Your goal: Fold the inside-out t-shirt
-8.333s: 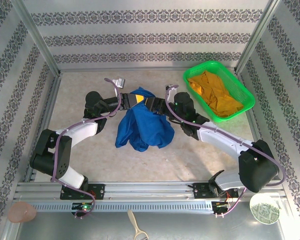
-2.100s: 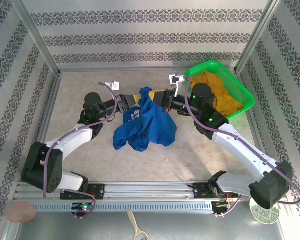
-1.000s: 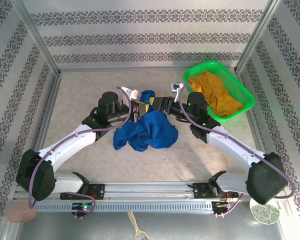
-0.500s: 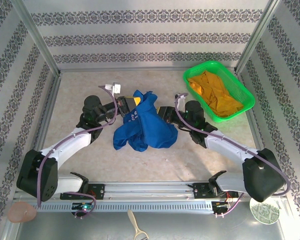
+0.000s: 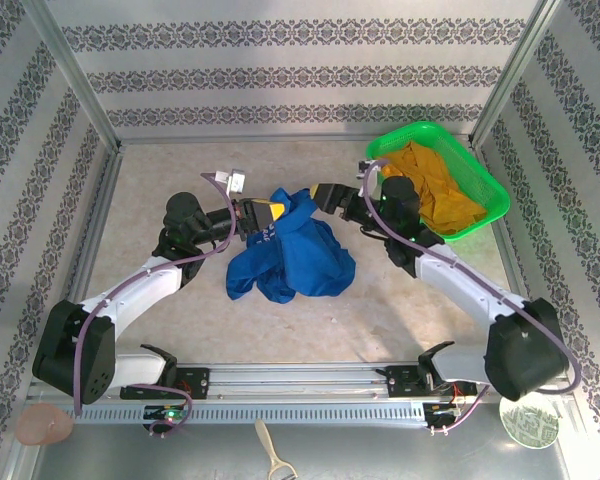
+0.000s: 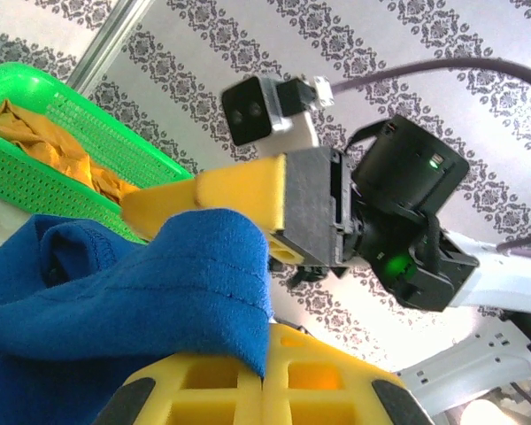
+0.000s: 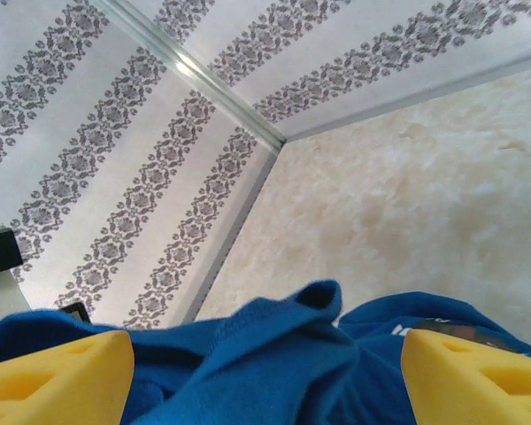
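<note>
Left hand point(image 5: 273, 210) pinched tight on blue t-shirt point(image 5: 298, 258) edge — right hand point(image 5: 322, 194) spread wide, cloth loose btwn.

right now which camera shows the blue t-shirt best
Top external: the whole t-shirt shows, bunched on the table, with its far edge lifted. Left wrist shows a fold draped at the shut left jaws; right wrist shows a ridge of cloth between the open right jaws.

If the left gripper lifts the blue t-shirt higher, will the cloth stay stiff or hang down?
Probably it hangs: the blue t-shirt lies in a crumpled heap and droops from the left gripper. It looks thin, so likely light. The pinched fold should hold, though loose parts may drag.
</note>
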You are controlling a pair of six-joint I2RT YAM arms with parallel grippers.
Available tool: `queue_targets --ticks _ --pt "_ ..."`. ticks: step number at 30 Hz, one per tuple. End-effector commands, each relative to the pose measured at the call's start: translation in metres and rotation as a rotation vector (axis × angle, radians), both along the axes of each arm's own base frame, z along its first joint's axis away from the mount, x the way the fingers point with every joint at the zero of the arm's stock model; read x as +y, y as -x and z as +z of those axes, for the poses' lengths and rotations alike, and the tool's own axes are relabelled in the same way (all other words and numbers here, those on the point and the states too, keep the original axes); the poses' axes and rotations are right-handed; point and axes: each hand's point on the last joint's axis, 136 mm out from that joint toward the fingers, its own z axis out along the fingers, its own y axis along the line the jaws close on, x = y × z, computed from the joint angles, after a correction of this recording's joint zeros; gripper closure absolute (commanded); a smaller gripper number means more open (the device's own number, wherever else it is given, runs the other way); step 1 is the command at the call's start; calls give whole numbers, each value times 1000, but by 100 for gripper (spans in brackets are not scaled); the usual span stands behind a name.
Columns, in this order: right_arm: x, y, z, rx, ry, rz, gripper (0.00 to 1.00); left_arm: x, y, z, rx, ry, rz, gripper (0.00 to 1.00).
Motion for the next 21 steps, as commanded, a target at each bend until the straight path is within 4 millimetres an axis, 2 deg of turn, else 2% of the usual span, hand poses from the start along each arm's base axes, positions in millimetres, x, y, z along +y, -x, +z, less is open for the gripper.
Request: queue_targets --ticks 1,4,6,8,9,10,12,16,21 --pt "18 -3 -3 45 -39 78 20 0 10 15 -52 13 -36 100" --pt "36 -3 -9 86 -73 153 22 0 10 16 -51 11 -36 100" --pt "47 2 -13 117 -99 208 29 0 9 15 -51 5 -32 100" --pt "51 5 -16 136 -140 245 50 1 7 13 -48 -2 -17 100" --pt "49 5 -13 132 -169 246 66 3 5 11 -46 -6 1 100" --pt "44 3 -9 122 -200 239 81 5 2 9 -46 -11 25 100" --pt "31 -1 2 95 -248 216 100 11 -2 0 -34 -21 64 100" --pt "11 3 38 -4 -332 220 100 22 -7 -25 5 -48 123 100" --pt "8 36 84 -160 -399 334 100 41 -14 -56 56 -71 212 100"
